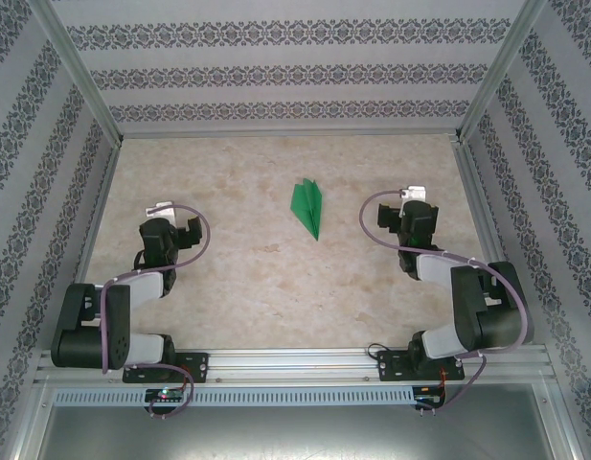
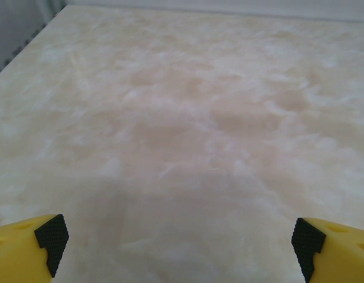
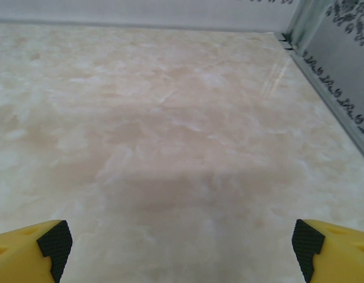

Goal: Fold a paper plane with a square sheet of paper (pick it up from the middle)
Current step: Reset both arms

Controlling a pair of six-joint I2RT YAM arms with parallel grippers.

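I see the folded bright-green paper dart [image 1: 307, 208] lying on the beige marbled table [image 1: 238, 287]; left fingers [image 2: 50, 240] and right fingers [image 3: 53, 243] spread wide, empty.

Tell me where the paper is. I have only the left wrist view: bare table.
Observer: The plane lies folded and flat at the middle of the table.
Operator: Give me its heading.
Observer: Its sharp tip points toward the near edge, slightly right.
Operator: Report the right end effector.
Observer: The right end effector is open and empty, over bare table to the plane's right.
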